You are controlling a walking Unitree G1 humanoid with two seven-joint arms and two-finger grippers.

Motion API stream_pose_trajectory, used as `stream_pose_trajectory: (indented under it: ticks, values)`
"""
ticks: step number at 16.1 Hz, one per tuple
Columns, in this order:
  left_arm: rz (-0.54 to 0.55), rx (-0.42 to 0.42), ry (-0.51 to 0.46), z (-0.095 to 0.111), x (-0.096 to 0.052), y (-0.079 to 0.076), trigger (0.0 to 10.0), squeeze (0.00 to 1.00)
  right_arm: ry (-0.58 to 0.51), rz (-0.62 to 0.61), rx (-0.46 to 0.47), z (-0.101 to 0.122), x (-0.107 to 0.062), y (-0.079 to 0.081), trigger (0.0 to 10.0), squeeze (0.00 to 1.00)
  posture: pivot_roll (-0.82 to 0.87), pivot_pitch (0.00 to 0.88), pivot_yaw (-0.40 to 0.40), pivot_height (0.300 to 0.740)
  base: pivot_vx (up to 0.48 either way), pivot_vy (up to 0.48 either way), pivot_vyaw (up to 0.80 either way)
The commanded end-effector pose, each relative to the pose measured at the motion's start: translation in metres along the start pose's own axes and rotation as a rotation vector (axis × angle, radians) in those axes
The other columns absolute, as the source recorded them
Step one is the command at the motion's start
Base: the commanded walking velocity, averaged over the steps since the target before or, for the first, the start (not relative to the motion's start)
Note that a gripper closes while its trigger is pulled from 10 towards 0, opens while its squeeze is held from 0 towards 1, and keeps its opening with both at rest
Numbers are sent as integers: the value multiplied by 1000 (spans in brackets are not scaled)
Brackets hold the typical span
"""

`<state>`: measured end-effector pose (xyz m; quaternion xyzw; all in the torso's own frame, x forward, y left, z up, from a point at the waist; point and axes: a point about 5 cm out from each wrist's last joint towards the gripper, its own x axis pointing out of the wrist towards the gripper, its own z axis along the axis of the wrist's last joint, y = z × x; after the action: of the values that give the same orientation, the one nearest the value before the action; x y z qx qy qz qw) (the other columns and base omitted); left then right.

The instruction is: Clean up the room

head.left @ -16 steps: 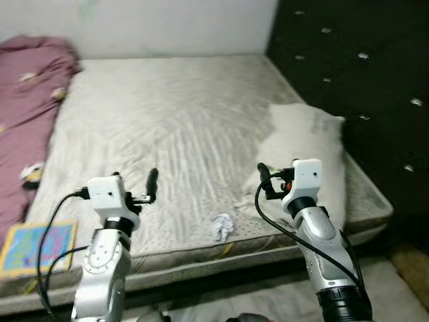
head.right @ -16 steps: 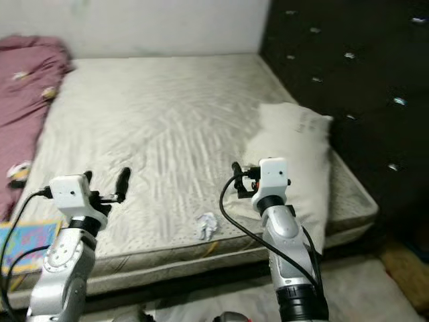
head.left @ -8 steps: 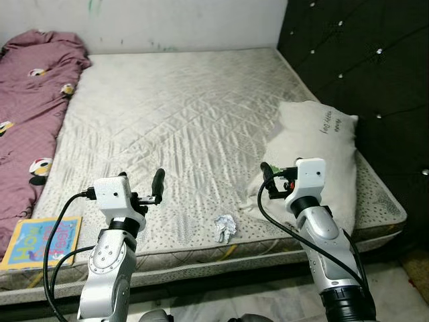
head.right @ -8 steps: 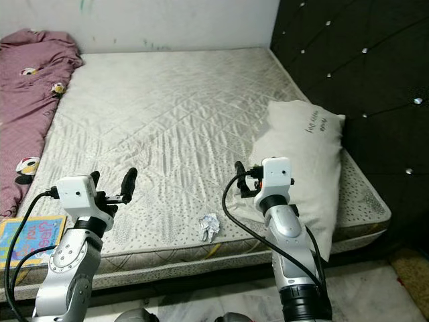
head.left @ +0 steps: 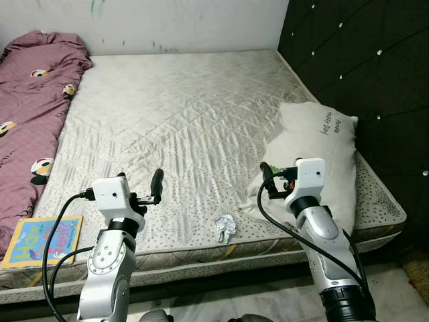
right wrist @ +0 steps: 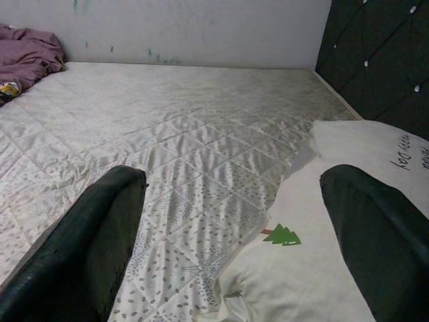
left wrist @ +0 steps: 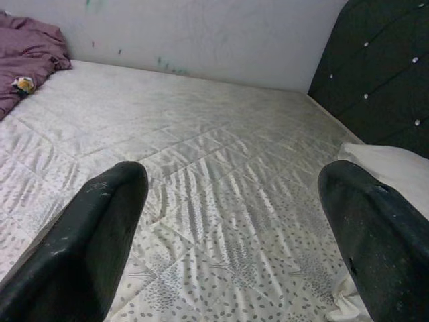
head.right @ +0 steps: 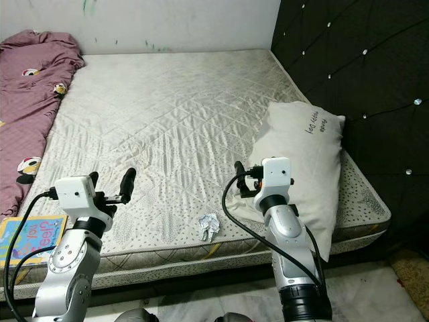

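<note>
A small crumpled white paper [head.left: 224,227] lies near the front edge of the pale quilted mattress [head.left: 181,107]. My left gripper [head.left: 153,188] hovers open over the front of the mattress, to the left of the paper, with nothing between its fingers [left wrist: 100,241]. On the other side of the paper my right gripper [head.left: 266,177] is open and empty, just in front of the white pillow [head.left: 318,154]. The pillow's corner with a small green tree print [right wrist: 281,236] lies below the right fingers. A colourful children's book [head.left: 41,240] rests on the mattress's front left corner.
A purple patterned blanket [head.left: 30,100] is heaped along the left side of the bed. A black tufted headboard [head.left: 362,60] stands on the right and a white wall [head.left: 188,23] behind. Pale floor [head.left: 395,295] runs below the bed's front edge.
The camera has shifted and the picture has sharpened, bringing more of the blanket and the book into view. Both grippers hold the same open pose.
</note>
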<state>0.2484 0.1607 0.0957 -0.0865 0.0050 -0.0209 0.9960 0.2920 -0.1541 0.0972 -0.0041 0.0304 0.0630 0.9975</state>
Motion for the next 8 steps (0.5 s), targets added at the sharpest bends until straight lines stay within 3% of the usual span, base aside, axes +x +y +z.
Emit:
stream_pose_trajectory:
  ticks: [1,8]
  values:
    - [3,4,-3,1,-1,0,10000,0,-11,6,6,3,0,0,10000,0,33,32,-44,704,0,0,0]
    - [17,1,-2,1,0,0,10000,0,-5,6,10,3,0,0,10000,0,31,42,-47,619,0,0,0]
